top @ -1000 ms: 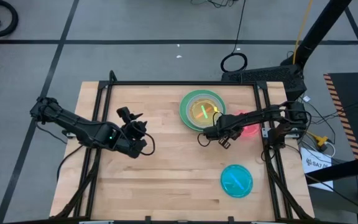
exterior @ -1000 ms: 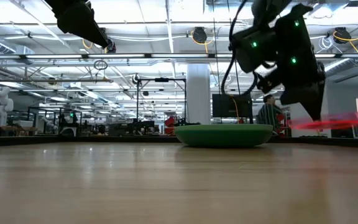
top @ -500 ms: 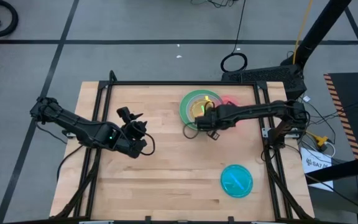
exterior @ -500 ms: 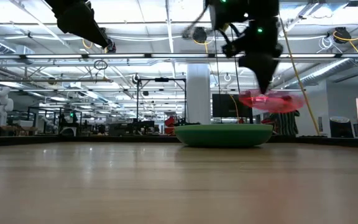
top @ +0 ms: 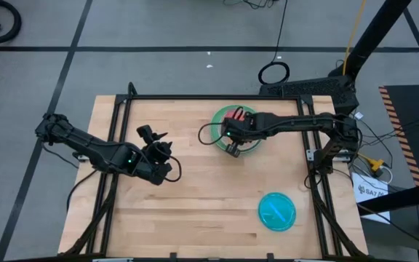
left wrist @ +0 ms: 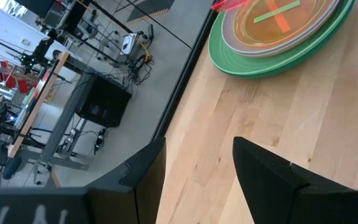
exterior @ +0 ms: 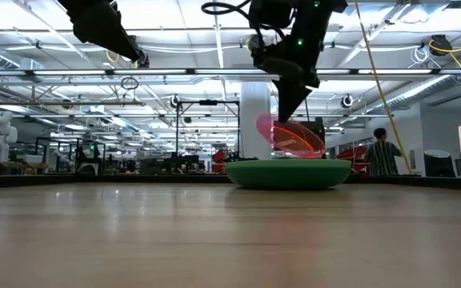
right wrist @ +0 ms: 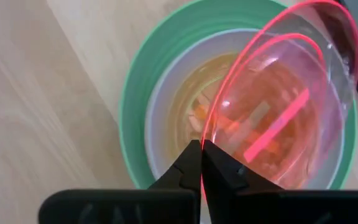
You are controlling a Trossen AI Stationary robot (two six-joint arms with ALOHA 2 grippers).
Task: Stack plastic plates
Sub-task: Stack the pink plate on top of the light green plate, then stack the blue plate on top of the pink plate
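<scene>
Hot pink plate [right wrist: 278, 118]: thin, translucent, light, likely slick; rim-edge grip suits. Right gripper [right wrist: 201, 155] pinched on its rim, plate tilted just beyond fingertips, above plate stack [top: 222, 131]. Left gripper [left wrist: 194, 162] parted, empty, stack well ahead. Cyan plate [top: 277, 211] apart.

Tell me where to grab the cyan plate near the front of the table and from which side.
Grip the cyan plate by its thin raised rim, coming down from above on the edge facing the right arm. It lies flat and alone on the table, so only the rim offers a pinch, much as the right gripper pinches the hot pink plate.
</scene>
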